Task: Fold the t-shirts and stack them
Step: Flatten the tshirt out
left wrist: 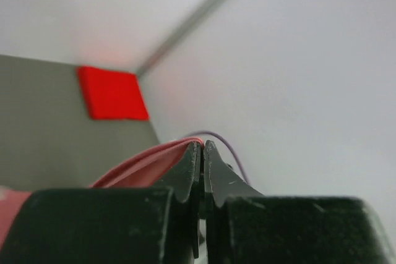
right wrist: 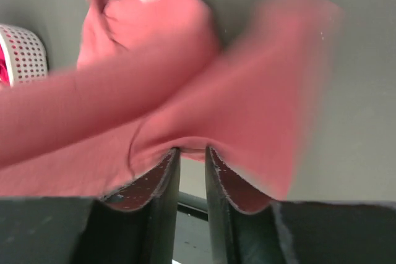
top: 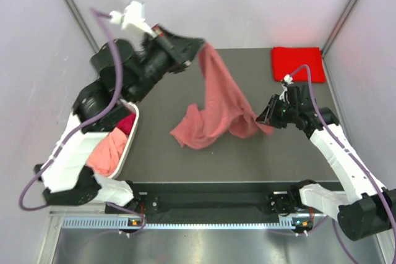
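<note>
The left arm rears high and reaches across the back of the worktop [top: 185, 165]. Its left tool [top: 199, 47] is clamped tight on the top of the salmon shirt [top: 219, 106], which hangs down and pools mid-worktop. The right arm stretches forward and low, and the right tool [top: 266, 117] is narrow, at the shirt's right edge. 1 folded red shirt [top: 297, 64] lies in the far right corner. A pink shirt [top: 106, 153] sits in the basket [top: 131, 134] at left.

left arm [top: 124, 66] reaches up and far forward, jaws pinched shut; right arm [top: 334, 143] bends inward low, jaws starting to open.
</note>
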You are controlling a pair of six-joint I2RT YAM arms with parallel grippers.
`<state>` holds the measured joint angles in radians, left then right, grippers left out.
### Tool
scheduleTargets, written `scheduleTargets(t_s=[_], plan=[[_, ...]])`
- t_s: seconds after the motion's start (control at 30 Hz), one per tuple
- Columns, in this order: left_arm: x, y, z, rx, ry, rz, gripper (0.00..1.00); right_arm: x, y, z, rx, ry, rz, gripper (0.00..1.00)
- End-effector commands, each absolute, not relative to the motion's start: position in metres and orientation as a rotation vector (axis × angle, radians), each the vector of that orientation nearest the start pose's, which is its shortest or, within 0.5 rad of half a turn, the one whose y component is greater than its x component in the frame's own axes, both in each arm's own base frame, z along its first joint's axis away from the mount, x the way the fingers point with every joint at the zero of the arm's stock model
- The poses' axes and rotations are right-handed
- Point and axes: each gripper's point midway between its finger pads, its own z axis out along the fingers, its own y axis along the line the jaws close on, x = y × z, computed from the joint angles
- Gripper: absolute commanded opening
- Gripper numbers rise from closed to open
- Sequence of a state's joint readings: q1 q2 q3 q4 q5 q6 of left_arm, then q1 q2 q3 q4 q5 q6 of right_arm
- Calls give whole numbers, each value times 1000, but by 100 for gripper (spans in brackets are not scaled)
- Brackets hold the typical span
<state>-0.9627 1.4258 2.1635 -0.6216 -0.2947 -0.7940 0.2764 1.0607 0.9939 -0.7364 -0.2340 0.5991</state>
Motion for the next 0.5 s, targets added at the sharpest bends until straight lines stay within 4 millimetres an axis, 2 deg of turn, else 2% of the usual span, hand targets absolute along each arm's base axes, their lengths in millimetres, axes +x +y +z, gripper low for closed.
scheduleTargets(t_s=[0.0,0.07,0.1,0.17,0.2,0.27,0.3,0.37,0.43,0.47], plan=[[248,-236,543,-262,1607,-907,0,246,140,178,243,2482,696,26],[251,-217,512,-318,1656,-795,0,244,142,172,226,2502,713,32],[255,-219,470,-292,1745,-698,0,243,142,170,218,2510,714,35],[256,-209,433,-305,1809,-606,0,237,143,160,190,2561,711,39],[258,-209,392,-271,1889,-518,0,232,143,155,181,2586,714,40],[259,-197,359,-275,1949,-411,0,222,143,141,161,2645,714,45],[257,-182,331,-273,2011,-302,0,217,142,136,156,2665,712,47],[253,-158,305,-305,2069,-177,0,208,137,124,159,2714,678,48],[251,-139,298,-351,2077,-138,0,202,129,117,174,2747,624,50],[250,-133,294,-368,2080,-126,0,198,120,107,205,2780,544,50]])
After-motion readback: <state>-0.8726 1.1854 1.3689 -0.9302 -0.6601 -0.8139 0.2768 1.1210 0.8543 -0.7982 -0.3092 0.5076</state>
